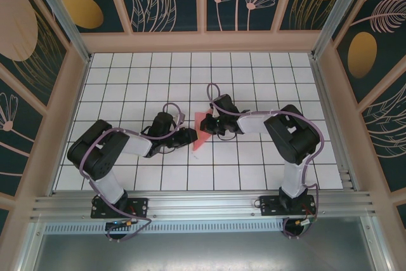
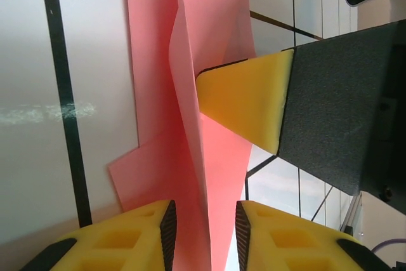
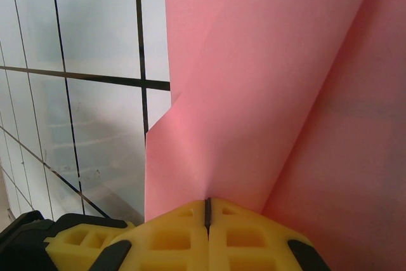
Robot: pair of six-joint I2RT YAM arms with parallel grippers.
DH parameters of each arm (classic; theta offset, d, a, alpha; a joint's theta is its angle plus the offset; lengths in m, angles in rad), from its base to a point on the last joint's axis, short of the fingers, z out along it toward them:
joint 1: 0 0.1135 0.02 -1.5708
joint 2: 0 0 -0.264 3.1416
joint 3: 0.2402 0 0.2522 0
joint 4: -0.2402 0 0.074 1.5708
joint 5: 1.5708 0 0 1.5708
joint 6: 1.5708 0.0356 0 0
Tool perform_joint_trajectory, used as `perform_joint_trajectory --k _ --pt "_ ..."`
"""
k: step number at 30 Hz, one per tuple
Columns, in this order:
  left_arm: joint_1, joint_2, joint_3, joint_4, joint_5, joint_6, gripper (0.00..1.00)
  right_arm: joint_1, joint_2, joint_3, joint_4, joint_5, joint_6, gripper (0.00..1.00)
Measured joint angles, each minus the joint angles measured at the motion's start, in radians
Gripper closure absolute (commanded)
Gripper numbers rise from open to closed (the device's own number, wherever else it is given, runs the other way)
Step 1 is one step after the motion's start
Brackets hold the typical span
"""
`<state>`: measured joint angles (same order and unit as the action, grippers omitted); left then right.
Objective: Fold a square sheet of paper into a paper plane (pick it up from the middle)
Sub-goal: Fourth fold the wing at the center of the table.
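The square sheet of paper [image 1: 200, 130], partly folded, is held upright at mid-table [image 1: 127, 68]. Right gripper [image 3: 207, 211], at its 3 o'clock, is clamped on it. Left gripper [image 2: 206, 220], at 9 o'clock, stands narrowly parted astride an edge. Mid-fold is judged; a fresh left grip is needed next.

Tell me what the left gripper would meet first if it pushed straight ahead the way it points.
The paper: it stands in the gap of the left gripper. Just beyond, probably a pad of the right gripper, which pinches that paper; depth is unclear.
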<state>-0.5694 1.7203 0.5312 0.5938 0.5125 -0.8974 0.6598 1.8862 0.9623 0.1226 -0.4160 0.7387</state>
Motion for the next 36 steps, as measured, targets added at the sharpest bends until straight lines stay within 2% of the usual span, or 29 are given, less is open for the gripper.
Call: perform_joint_trajectory --k 4,10,17,22,26,29,31,34,36 --pt "0.003 0.009 0.0 0.0 0.0 0.006 0.77 0.0 0.0 0.0 -0.003 0.0 0.0 0.95" --pt "0.013 0.026 0.0 -0.001 -0.003 0.01 0.93 0.0 0.0 0.0 -0.01 0.0 0.0 0.95" --pt "0.014 0.034 0.0 0.007 0.003 0.01 0.96 0.0 0.0 0.002 -0.017 0.0 -0.002 0.95" --pt "0.018 0.04 -0.01 0.035 0.013 0.01 0.92 0.0 0.0 0.013 -0.03 0.0 -0.009 0.94" --pt "0.02 0.04 -0.022 0.067 0.027 0.01 0.83 0.0 0.0 0.016 -0.037 0.0 -0.02 0.94" --pt "0.02 0.034 -0.022 0.075 0.041 0.012 0.7 0.0 0.0 0.016 -0.037 0.0 -0.026 0.94" --pt "0.018 0.025 -0.017 0.066 0.042 0.019 0.75 0.0 0.0 0.016 -0.038 0.0 -0.026 0.94" --pt "0.018 0.023 0.003 0.025 0.04 0.029 0.67 0.0 0.0 0.016 -0.038 0.0 -0.026 0.94" --pt "0.015 0.016 0.024 -0.011 0.02 0.042 0.68 0.0 0.0 0.016 -0.038 0.0 -0.026 0.94"
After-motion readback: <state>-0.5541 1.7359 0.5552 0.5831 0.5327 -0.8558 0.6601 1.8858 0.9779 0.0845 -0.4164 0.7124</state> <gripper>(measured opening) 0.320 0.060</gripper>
